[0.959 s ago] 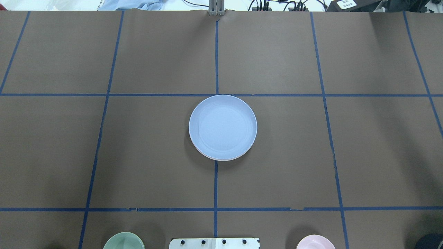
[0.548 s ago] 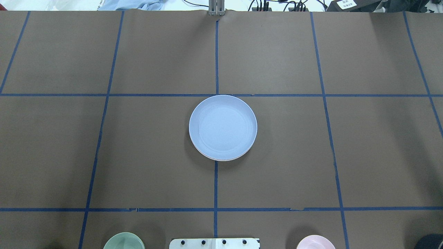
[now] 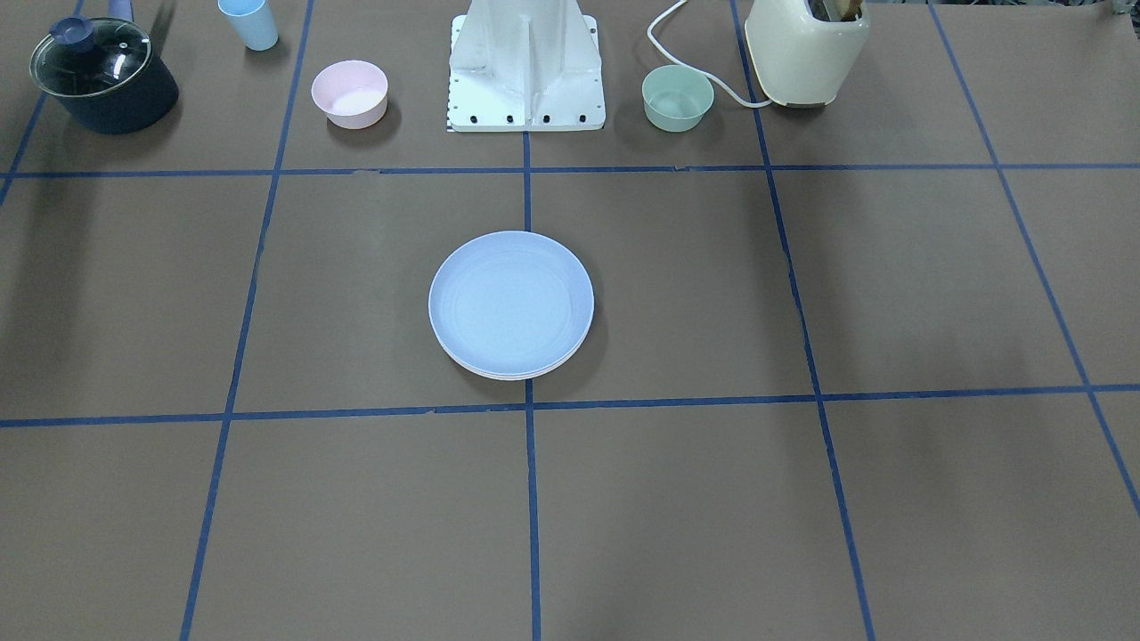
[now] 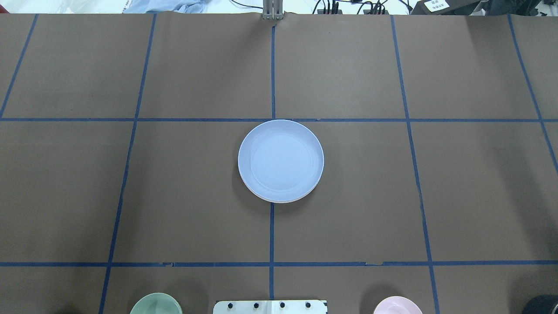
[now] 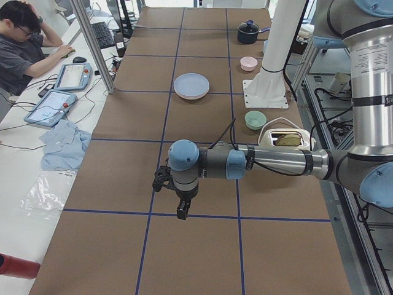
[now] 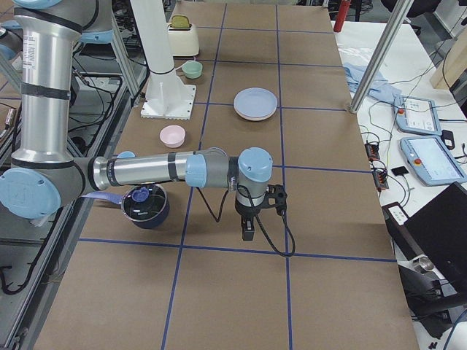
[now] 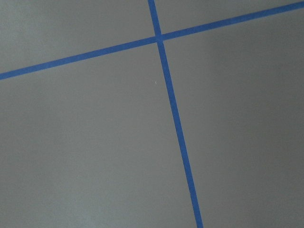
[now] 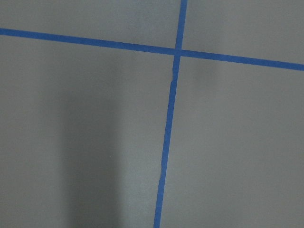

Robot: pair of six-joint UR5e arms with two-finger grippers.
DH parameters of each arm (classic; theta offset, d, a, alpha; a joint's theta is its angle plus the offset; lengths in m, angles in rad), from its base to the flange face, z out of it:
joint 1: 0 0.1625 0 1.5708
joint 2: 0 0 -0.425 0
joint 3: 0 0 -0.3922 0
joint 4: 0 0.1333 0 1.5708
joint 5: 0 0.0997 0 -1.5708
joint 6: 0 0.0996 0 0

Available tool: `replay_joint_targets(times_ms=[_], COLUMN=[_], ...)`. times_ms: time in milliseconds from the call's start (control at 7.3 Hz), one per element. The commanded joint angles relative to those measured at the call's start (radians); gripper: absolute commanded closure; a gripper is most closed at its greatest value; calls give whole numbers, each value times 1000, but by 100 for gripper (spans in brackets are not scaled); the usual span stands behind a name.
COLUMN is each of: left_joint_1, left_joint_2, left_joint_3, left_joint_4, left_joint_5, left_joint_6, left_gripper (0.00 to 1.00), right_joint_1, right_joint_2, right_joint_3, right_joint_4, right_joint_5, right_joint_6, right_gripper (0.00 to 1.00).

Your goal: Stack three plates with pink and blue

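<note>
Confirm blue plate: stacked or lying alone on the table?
Stacked. The blue plate lies flat on top; paler rims peek out beneath its edge.

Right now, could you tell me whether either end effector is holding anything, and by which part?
Nothing seems held. The plates sit stacked by themselves, and the left end effector and right end effector hang well away from them.

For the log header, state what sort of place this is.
Probably a robotics lab: a robot arm over a table gridded with blue tape, teach pendants and an operator alongside.
</note>
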Motion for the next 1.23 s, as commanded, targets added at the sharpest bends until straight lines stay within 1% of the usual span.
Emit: replay_joint_targets(times_ms=[0,411,1096], left_joint_1=[-12,-9,-9], left_joint_2=[-24,-17,-17], left_joint_3=[-2,-8,-13], left_joint_4=[-2,-59,-59], left_joint_5=[-4,15,15], left_joint_6=[-2,3,-2], left_gripper=[0,0,0], right_joint_1=[1,1,1], right_joint_2=[0,-3,-2], right_joint_3=[5,0,0], right_joint_4=[0,0,0], right_joint_5=[0,0,0], right_joint_6=[-1,5,5], right_gripper=[0,0,0])
